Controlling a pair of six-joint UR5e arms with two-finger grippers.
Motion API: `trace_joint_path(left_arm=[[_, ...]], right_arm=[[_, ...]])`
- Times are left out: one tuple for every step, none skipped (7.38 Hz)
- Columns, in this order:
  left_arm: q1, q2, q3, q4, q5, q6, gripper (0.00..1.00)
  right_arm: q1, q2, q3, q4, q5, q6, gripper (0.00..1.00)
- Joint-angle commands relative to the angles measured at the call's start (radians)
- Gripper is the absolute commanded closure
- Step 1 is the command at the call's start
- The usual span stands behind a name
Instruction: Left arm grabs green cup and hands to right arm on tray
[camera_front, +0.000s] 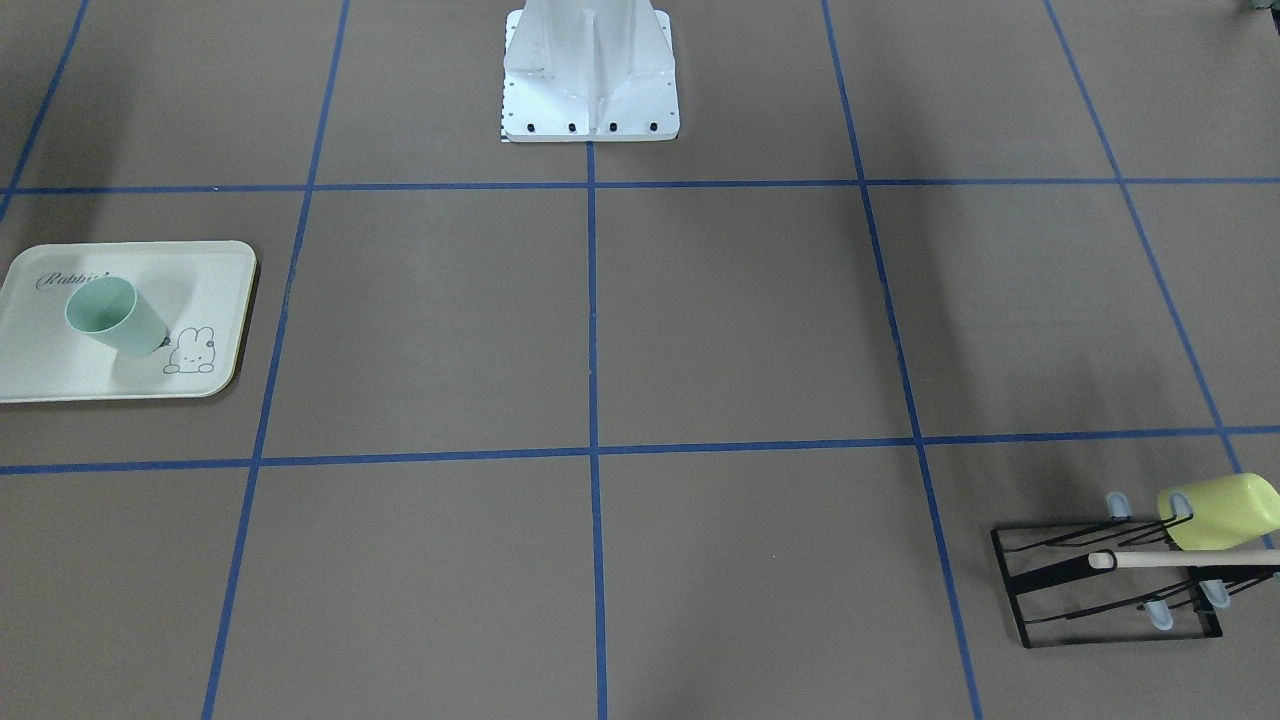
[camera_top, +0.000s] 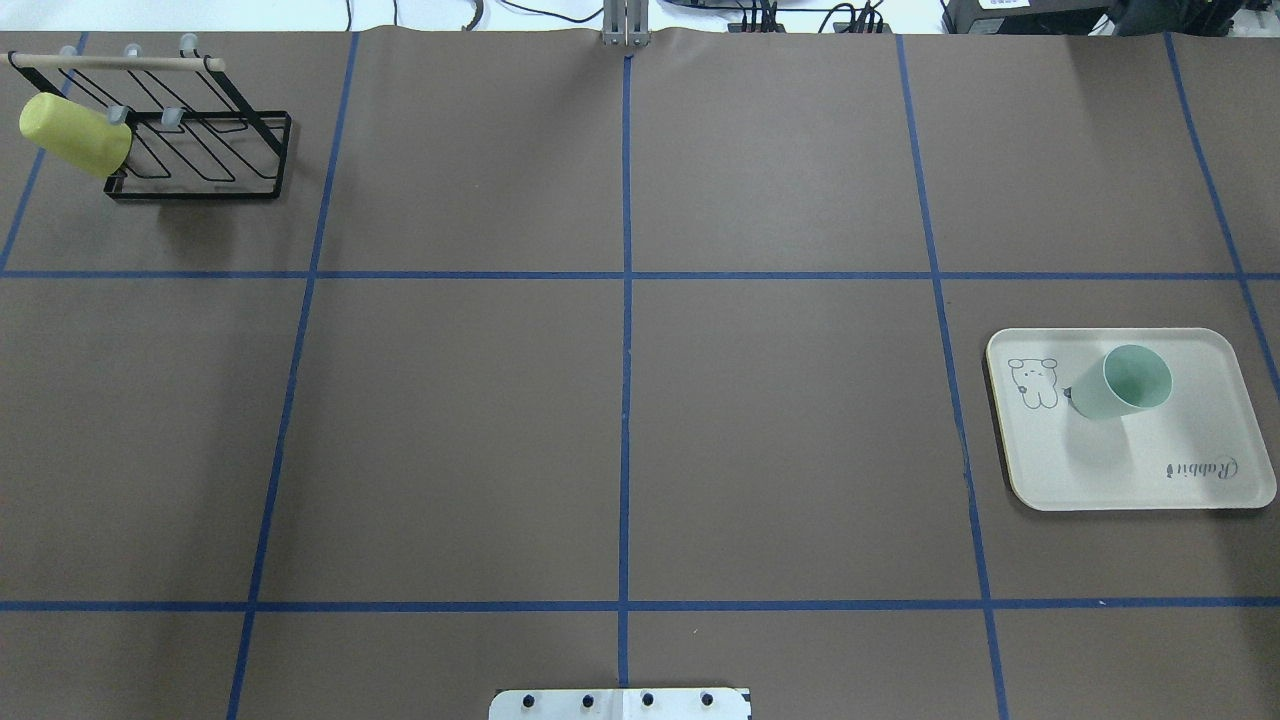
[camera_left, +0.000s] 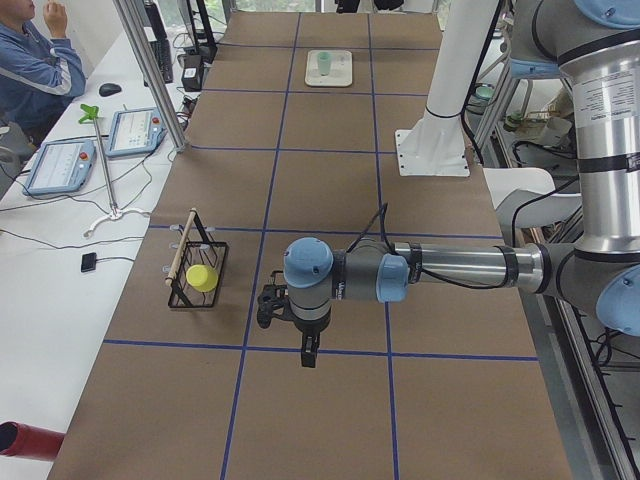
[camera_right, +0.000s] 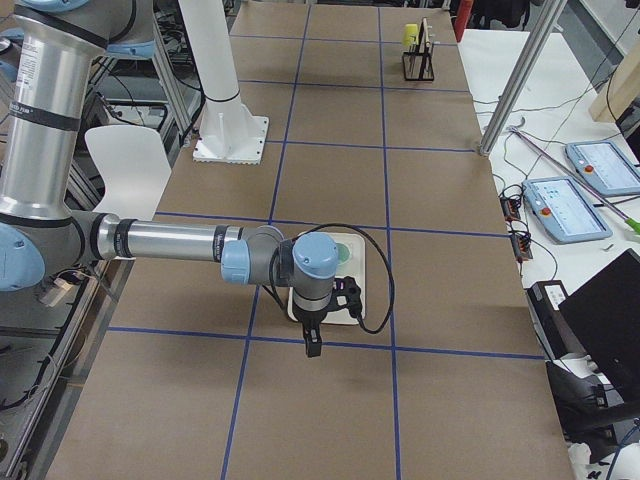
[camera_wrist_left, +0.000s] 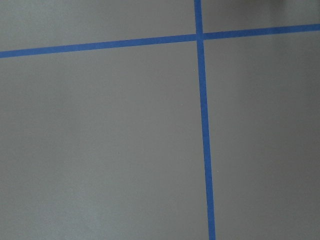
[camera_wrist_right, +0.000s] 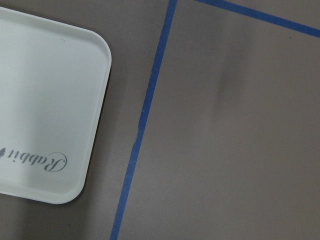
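The green cup (camera_front: 115, 316) stands mouth up on the tray (camera_front: 40, 375), between the "Rabbit" script and the rabbit drawing. Both also show in the overhead view, the cup (camera_top: 1125, 383) on the tray (camera_top: 1130, 475) at the right. My left gripper (camera_left: 308, 352) shows only in the exterior left view, raised over bare table near the rack; I cannot tell if it is open or shut. My right gripper (camera_right: 312, 345) shows only in the exterior right view, raised just beside the tray (camera_right: 356, 290); I cannot tell its state. The right wrist view shows a tray corner (camera_wrist_right: 45, 100).
A black wire rack (camera_top: 200, 150) with a wooden bar stands at the table's far left corner, with a yellow-green cup (camera_top: 72, 133) hung on it. The white robot pedestal (camera_front: 590, 90) stands at the table's middle edge. An operator (camera_left: 30, 70) sits beside the table.
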Motion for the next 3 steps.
trace_joint_path(left_arm=[[0.000,-0.001,0.000,0.000,0.000,0.000,0.00],[0.000,-0.002,0.000,0.000,0.000,0.000,0.00],[0.002,-0.006,0.000,0.000,0.000,0.000,0.00]], right_arm=[[0.000,-0.001,0.001,0.002,0.001,-0.004,0.00],[-0.002,-0.001,0.000,0.002,0.001,-0.006,0.00],[0.000,-0.001,0.001,0.002,0.001,-0.007,0.00]])
